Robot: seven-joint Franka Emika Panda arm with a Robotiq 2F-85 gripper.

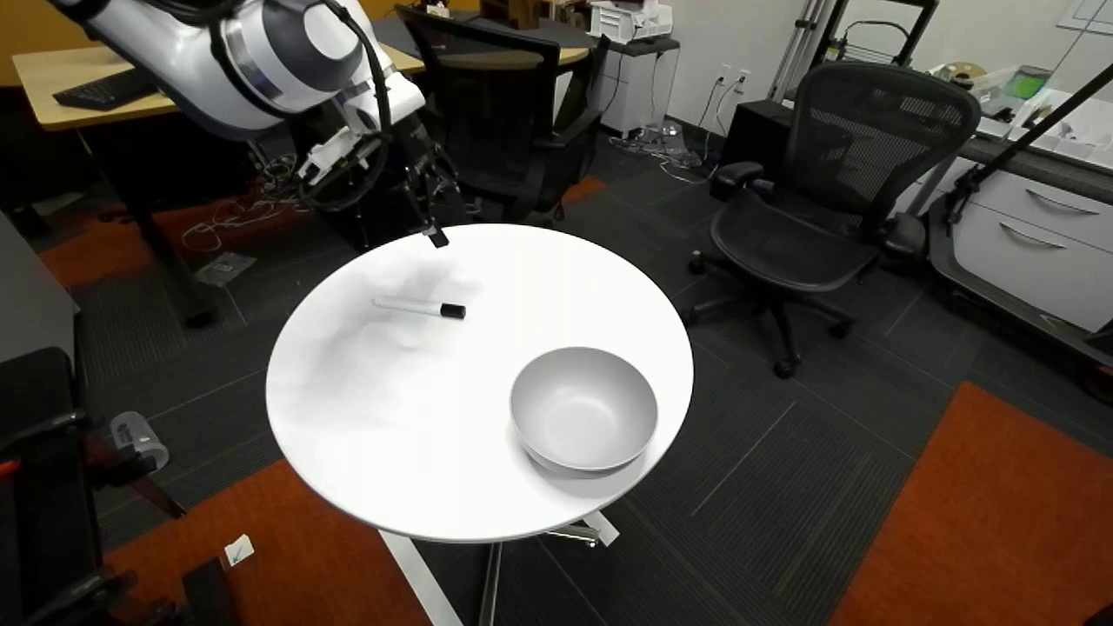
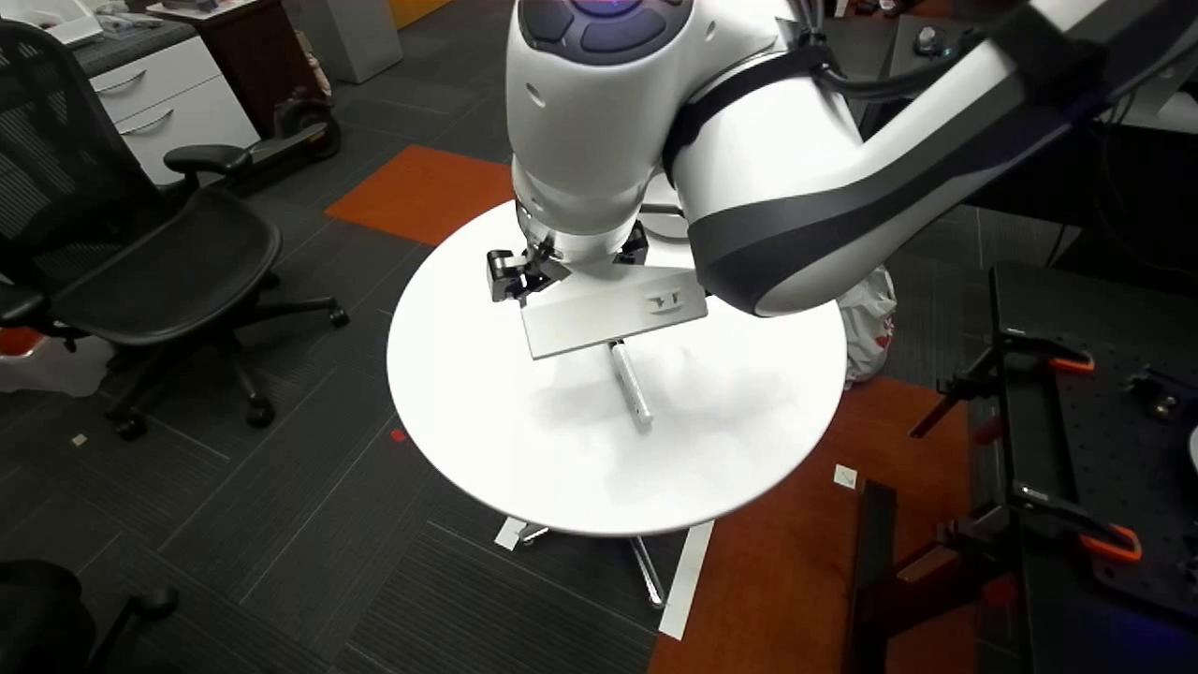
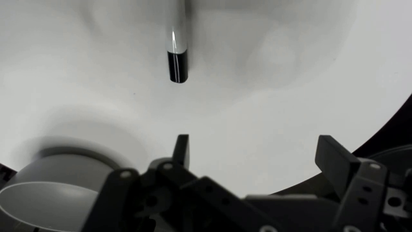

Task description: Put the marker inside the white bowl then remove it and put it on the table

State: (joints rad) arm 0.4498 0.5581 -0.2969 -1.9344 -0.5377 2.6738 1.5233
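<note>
The marker (image 1: 419,306) lies flat on the white round table (image 1: 391,461), pale barrel and black cap showing. It also lies there in an exterior view (image 2: 631,384), its cap end hidden by the arm, and at the top of the wrist view (image 3: 177,61). The white bowl (image 1: 584,413) stands upright on the table, and nothing shows inside it. It is at the lower left of the wrist view (image 3: 48,203). My gripper (image 1: 443,222) is above the table's edge, apart from marker and bowl. In the wrist view its fingers (image 3: 253,141) are wide apart with nothing between them.
Black office chairs stand around the table, including a mesh chair (image 1: 835,191) and a chair beside the arm (image 1: 496,104). A wooden desk (image 1: 52,74) is behind the arm. A dark workbench with orange clamps (image 2: 1104,543) stands near the table.
</note>
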